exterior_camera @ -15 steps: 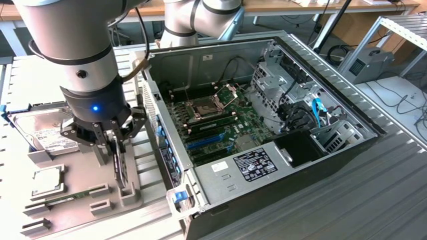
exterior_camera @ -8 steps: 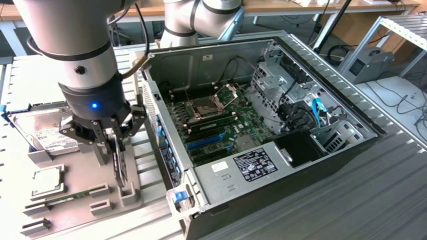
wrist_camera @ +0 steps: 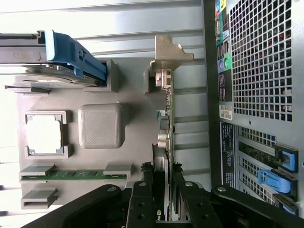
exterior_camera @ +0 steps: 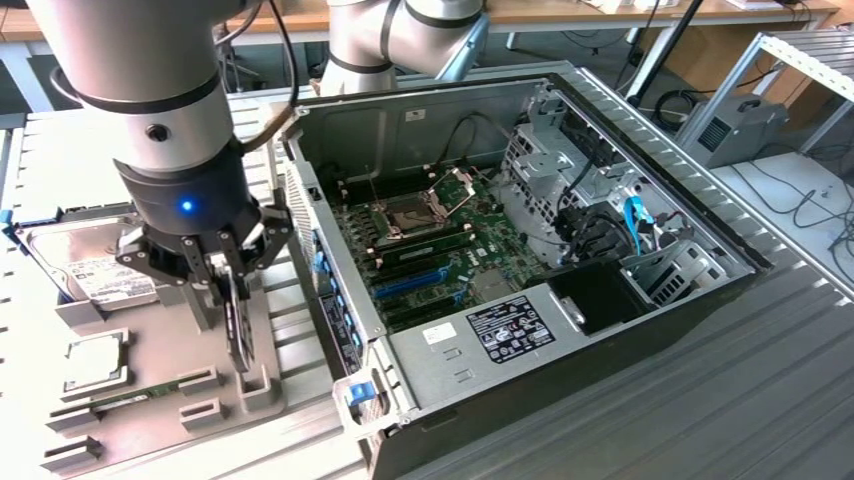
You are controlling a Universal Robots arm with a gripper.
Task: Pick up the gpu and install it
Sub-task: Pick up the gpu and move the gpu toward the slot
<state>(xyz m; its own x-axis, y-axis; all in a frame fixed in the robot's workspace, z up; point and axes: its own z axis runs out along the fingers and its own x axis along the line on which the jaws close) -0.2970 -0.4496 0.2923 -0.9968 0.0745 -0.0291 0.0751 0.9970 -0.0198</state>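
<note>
Nearest the camera-side worktop edge, a grey tray (exterior_camera: 167,345) carries a memory stick (exterior_camera: 134,398) and a processor (exterior_camera: 91,362). Above it the arm (exterior_camera: 147,100) hangs vertical, wrist down. The gripper (exterior_camera: 227,305) jaws clamp the gpu (exterior_camera: 244,345), upright at its tray slot. Beyond lie a hard drive (exterior_camera: 94,270) and an open computer case (exterior_camera: 400,120).
</note>
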